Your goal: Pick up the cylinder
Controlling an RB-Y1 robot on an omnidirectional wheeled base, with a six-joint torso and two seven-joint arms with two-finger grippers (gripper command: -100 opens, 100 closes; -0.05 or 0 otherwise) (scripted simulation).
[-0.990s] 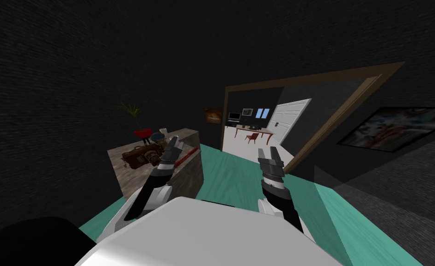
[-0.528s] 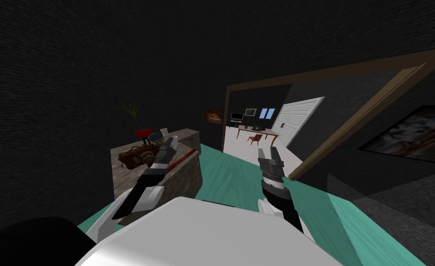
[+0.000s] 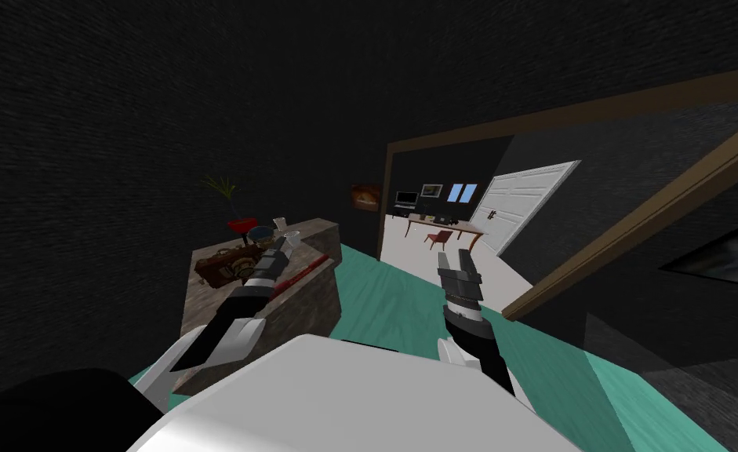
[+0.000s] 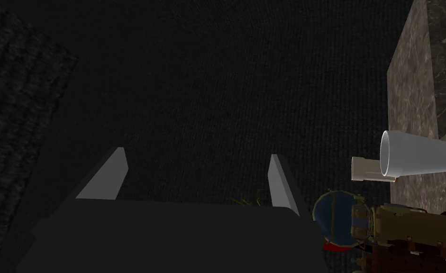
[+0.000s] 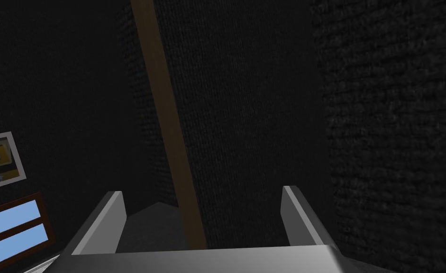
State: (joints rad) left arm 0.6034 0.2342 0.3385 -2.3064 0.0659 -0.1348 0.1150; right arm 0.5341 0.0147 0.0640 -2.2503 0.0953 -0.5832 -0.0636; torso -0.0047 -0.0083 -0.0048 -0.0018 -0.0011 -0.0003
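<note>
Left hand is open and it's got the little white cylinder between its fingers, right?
Not quite. The left hand is open, but it holds nothing. The left wrist view shows the little white cylinder off to one side of the hand, beside the white cup.

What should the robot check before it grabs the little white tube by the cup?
1. Left pincer open: ok.
2. Small white cylinder in sight: ok.
3. Cylinder between the pincer's fingers: not ok, off to one side.
4. White cup clear of the cylinder: cannot tell, they overlap in the left wrist view.
5. Right pincer open, away from the stone counter: ok.
</note>
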